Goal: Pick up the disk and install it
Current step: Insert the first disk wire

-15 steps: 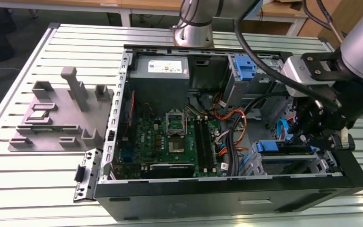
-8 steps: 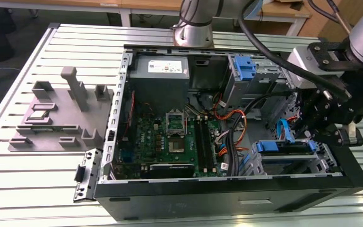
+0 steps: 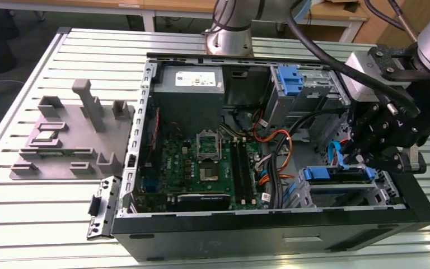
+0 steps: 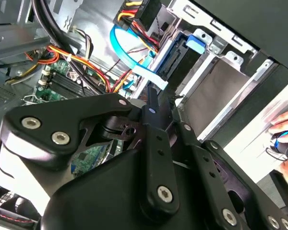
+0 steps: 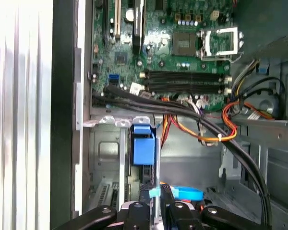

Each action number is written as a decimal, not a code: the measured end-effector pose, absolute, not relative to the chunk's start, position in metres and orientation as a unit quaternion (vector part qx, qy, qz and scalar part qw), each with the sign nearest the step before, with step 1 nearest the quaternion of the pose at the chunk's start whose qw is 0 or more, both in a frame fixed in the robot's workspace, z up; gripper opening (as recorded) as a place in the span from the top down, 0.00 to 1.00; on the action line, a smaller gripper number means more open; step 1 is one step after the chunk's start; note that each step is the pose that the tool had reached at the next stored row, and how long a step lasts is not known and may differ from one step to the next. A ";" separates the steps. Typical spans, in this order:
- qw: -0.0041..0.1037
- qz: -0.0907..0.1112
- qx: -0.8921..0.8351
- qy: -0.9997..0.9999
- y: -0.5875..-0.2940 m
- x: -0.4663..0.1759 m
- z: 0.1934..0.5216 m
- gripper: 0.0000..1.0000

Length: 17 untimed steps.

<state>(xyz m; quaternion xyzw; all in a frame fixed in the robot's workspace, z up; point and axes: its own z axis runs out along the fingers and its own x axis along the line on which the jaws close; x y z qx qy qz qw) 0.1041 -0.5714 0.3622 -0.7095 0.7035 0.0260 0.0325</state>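
The gripper (image 3: pixel 363 158) hangs over the drive bay at the exterior view's right of the open computer case (image 3: pixel 275 235), its fingers (image 5: pixel 159 203) slightly open just above the disk (image 3: pixel 338 175). The disk sits in the bay, blue carrier edge up, beside the motherboard (image 3: pixel 200 168). In the first wrist view the blue frame (image 5: pixel 144 148) stands upright in the metal cage (image 5: pixel 105 158).
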 end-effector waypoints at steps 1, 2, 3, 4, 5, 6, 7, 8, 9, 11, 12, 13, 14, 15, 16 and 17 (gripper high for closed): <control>0.032 0.026 -0.709 0.704 -0.571 0.104 0.362 0.76; 0.032 0.026 -0.709 0.704 -0.571 0.104 0.362 0.76; 0.032 0.026 -0.709 0.704 -0.571 0.104 0.362 0.76; 0.032 0.026 -0.709 0.704 -0.571 0.104 0.362 0.76; 0.032 0.026 -0.709 0.704 -0.571 0.104 0.362 0.76; 0.032 0.026 -0.709 0.704 -0.571 0.104 0.362 0.76; 0.032 0.026 -0.708 0.705 -0.571 0.105 0.362 0.76; 0.032 0.026 -0.707 0.706 -0.571 0.105 0.362 0.76; 0.032 0.026 -0.705 0.708 -0.571 0.105 0.362 0.76; 0.032 0.026 -0.703 0.710 -0.570 0.105 0.362 0.76; 0.032 0.026 -0.702 0.711 -0.570 0.105 0.362 0.76; 0.032 0.026 -0.702 0.711 -0.568 0.106 0.362 0.76; 0.032 0.026 -0.702 0.711 -0.567 0.106 0.361 0.76; 0.032 0.026 -0.702 0.711 -0.567 0.106 0.361 0.76; 0.033 0.026 -0.702 0.711 -0.566 0.107 0.361 0.76; 0.033 0.026 -0.702 0.711 -0.566 0.108 0.361 0.76</control>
